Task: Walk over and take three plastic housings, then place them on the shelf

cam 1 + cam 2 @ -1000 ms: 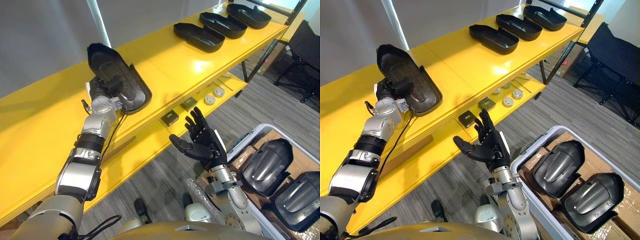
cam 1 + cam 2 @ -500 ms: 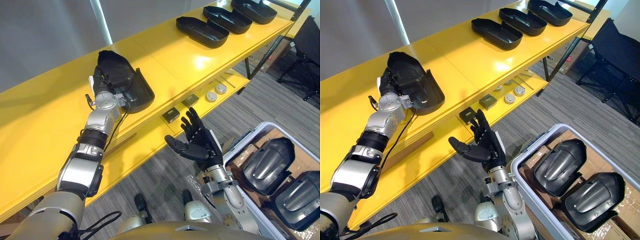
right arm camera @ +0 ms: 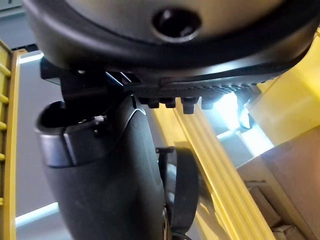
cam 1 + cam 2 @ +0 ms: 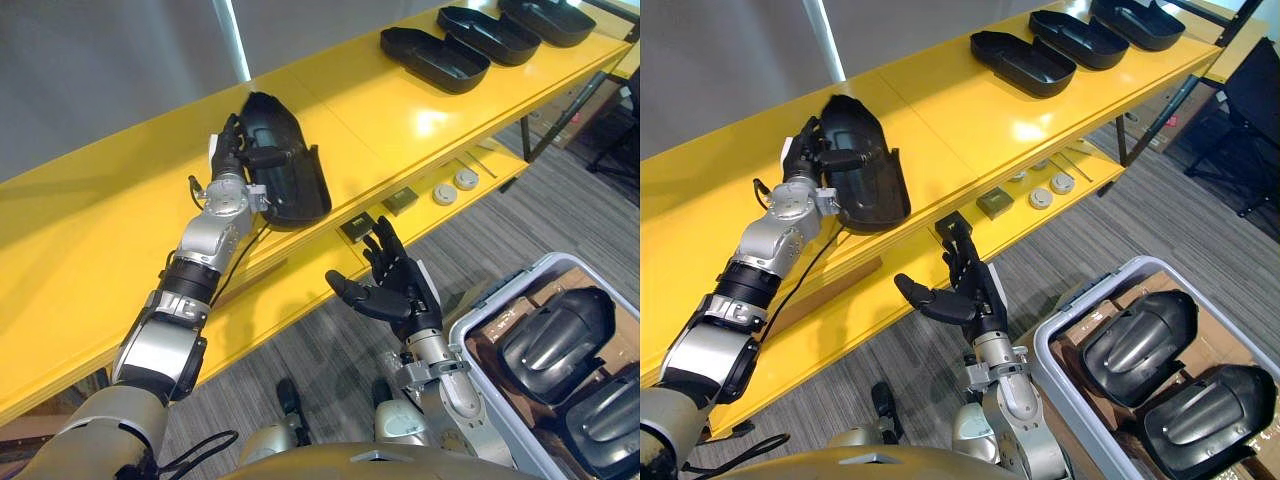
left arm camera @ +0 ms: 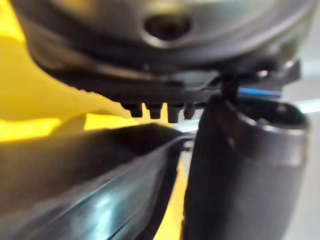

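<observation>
I read the left hand (image 4: 232,166) open on the plastic housing (image 4: 290,175) rim. Housing sits tilted on the yellow shelf (image 4: 400,110), long axis running away from me. Right hand (image 4: 398,295) splayed, empty, lower down.

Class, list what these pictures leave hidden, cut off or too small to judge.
Eye views: the left hand covers part of the housing's left side, so contact with the shelf there is unclear.
Left wrist view: the thumb blocks the housing's far part.
Left eye view: the right edge cuts off the crate and its lower housing.
Small items on the lower shelf: too small to identify.
</observation>
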Tool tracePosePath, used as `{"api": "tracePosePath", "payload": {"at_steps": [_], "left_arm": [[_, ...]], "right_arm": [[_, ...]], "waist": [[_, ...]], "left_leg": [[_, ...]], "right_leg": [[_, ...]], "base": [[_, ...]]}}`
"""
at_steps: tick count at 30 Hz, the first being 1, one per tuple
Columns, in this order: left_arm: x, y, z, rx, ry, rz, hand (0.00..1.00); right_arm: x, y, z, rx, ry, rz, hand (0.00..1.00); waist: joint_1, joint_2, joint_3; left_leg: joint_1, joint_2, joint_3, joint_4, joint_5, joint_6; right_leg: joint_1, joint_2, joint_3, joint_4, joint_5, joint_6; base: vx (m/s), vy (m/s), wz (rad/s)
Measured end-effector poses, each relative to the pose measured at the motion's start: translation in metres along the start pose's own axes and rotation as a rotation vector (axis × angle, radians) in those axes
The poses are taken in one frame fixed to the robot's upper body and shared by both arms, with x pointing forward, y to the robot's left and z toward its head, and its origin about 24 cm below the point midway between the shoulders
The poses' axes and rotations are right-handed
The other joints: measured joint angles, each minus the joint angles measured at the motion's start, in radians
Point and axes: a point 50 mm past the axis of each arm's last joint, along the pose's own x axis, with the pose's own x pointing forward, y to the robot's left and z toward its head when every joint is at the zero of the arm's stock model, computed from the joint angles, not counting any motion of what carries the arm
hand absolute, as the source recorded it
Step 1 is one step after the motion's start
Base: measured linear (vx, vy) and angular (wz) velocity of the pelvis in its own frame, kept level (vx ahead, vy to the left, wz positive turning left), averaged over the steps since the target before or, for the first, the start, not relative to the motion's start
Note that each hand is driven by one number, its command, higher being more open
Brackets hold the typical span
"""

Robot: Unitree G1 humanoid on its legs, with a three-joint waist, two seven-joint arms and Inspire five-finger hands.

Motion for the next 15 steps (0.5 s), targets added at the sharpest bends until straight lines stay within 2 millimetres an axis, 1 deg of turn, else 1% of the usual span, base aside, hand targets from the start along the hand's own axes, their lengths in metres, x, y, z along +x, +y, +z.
{"api": "tracePosePath", "payload": {"at_steps": [3, 4, 5, 7, 10, 12, 15], "left_arm": [[0.000, 0.008, -0.007, 0.046, 0.030, 0.089, 1.00], [0.001, 0.012, -0.011, 0.060, 0.042, 0.130, 1.00], [0.003, 0.018, -0.016, 0.078, 0.058, 0.179, 1.00], [0.006, 0.030, -0.023, 0.059, 0.097, 0.235, 1.00], [0.007, 0.039, -0.033, 0.067, 0.134, 0.284, 1.00], [0.006, 0.046, -0.039, 0.078, 0.102, 0.327, 1.00], [0.001, 0.056, -0.048, 0.034, 0.064, 0.381, 1.00]], "right_arm": [[0.002, 0.001, 0.000, 0.001, -0.004, -0.014, 1.00], [0.002, 0.002, -0.001, -0.001, 0.001, -0.018, 1.00], [0.002, 0.003, -0.002, 0.000, 0.006, -0.015, 1.00], [0.001, 0.004, -0.004, 0.002, 0.016, -0.019, 1.00], [0.000, 0.002, -0.006, -0.008, 0.027, -0.024, 1.00], [0.000, 0.000, -0.006, -0.021, 0.032, -0.034, 1.00], [0.002, 0.000, -0.004, -0.027, 0.024, -0.034, 1.00]], "waist": [[0.008, 0.010, -0.002], [0.016, 0.012, -0.003], [0.022, 0.012, -0.004], [0.031, 0.012, -0.004], [0.042, 0.011, -0.004], [0.056, 0.008, -0.006], [0.061, 0.004, -0.008]], "left_leg": [[0.000, 0.000, -0.011, 0.000, 0.001, -0.002], [0.001, 0.002, -0.013, 0.000, -0.001, -0.005], [0.003, 0.003, -0.012, 0.000, -0.001, -0.005], [0.002, 0.005, -0.012, 0.000, -0.001, -0.005], [0.002, 0.005, -0.012, 0.000, -0.002, -0.004], [0.001, 0.005, -0.009, 0.000, 0.001, -0.008], [-0.001, 0.006, -0.008, 0.000, 0.001, -0.008]], "right_leg": [[0.003, 0.001, -0.012, 0.010, -0.003, -0.002], [0.004, -0.004, -0.012, 0.013, -0.005, -0.001], [0.006, -0.004, -0.012, 0.012, -0.005, -0.001], [0.006, -0.003, -0.012, 0.009, -0.004, -0.001], [0.012, -0.003, -0.015, -0.005, -0.002, 0.001], [0.011, -0.004, -0.014, -0.007, 0.000, 0.002], [0.012, -0.003, -0.014, -0.011, 0.003, 0.007]], "base": [[-0.03, 0.020, 0.11], [-0.03, 0.030, 0.02], [-0.03, 0.030, 0.01], [0.00, 0.000, 0.00], [-0.01, 0.006, 0.02], [0.00, 0.000, 0.00], [0.04, -0.011, -0.01]]}}
